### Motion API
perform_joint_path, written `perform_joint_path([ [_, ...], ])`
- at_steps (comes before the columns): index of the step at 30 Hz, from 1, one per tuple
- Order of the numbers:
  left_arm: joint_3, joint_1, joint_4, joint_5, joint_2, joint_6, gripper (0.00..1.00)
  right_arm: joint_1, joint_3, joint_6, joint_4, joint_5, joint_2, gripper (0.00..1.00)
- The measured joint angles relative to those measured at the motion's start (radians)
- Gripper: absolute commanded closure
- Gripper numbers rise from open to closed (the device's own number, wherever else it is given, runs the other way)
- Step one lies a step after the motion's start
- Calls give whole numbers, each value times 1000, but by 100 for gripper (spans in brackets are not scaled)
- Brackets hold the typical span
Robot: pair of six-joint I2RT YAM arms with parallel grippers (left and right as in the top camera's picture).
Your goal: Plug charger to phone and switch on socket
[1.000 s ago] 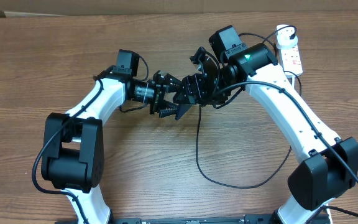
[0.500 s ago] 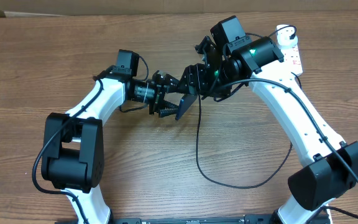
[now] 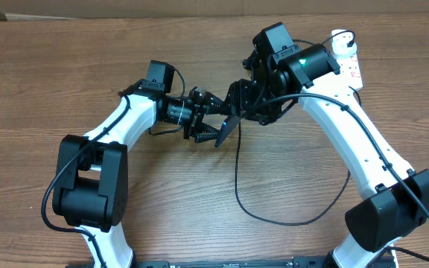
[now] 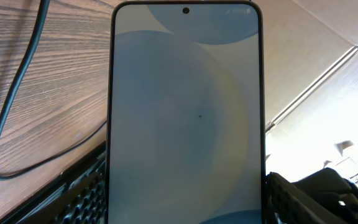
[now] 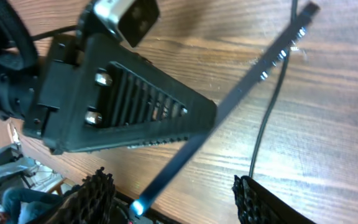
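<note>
Across the overhead view spreads a brown wood-grain table [image 3: 65, 74], with a strip of cardboard [image 3: 199, 6] along its far edge. Beyond the table, the left wrist camera shows pale cardboard boxes [image 4: 328, 74]; what they hold cannot be told.

Both arms reach inward from the near corners and meet above the middle of the table.

At the far right corner lies the socket [image 3: 348, 63], a white strip set flat on the wood, well apart from both grippers. Its switches are too small to read.

Lifted off the table, the phone [image 3: 226, 130] sits clamped in the left gripper [image 3: 211, 123]. From above it shows only as a dark tilted blade. In the left wrist view its light blue screen [image 4: 185, 112] fills the middle of the frame, with a ribbed finger on either side of its lower end.

Just beside the phone hangs the right gripper [image 3: 246, 100]. Its fingers [image 5: 95, 193] are partly open, with nothing gripped between them.

Below the phone, the charger [image 3: 237, 179] runs as a thin black cable toward the near edge, then loops right under the right arm. Its connector tip cannot be made out.
</note>
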Motion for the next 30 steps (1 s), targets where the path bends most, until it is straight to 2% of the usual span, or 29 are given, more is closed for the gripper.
perform_joint_path([
  [30,0,0,0,0,0,0,49,38,0,100,-16,41,32,44],
])
